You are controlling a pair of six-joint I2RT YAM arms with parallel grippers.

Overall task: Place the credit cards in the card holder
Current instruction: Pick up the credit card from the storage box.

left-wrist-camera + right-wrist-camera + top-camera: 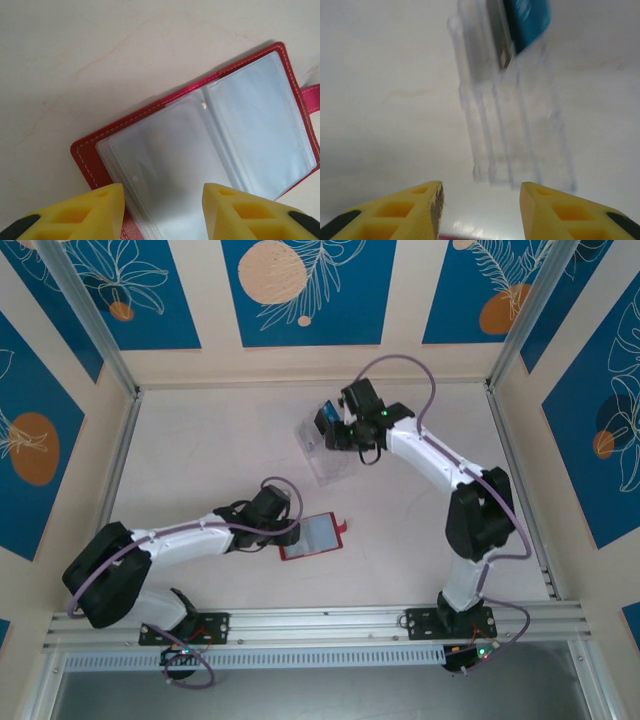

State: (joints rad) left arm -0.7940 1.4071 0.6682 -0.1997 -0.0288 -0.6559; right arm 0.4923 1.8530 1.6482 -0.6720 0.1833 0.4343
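Top external, left to right: left arm reaches in low across the tabletop (200,440), with the left end effector (162,214) at the near-left edge of the card holder (313,536). Left wrist view has its yellow fingers (95,212) spread with nothing gripped, straddling the holder's edge. My read: it's there to steady the holder so it doesn't slide when a card goes in. Holder lies flat and open, clear sleeves (215,130) facing up and empty as far as I can see, snap tab (343,529) pointing right toward the other arm. Farther back and right, the clear rack (326,458) stands on the tabletop, well apart from the holder. The credit cards (527,17) stand upright in the slots at its far end: a blue one and a darker one just beside it; the other slots look vacant. Standing on edge leaves the top edges exposed for a pinch. Right end effector (480,207) hovers near the rack, fingers spread, holding nothing. Judgement: no card loaded yet, first pick pending. Surface is pale cream, matte, with faint scuffs. Cell is boxed by aluminium posts (90,315) and wall panels (300,290) in blue with orange discs and white leaf outlines; a rail (320,620) runs along the near edge.
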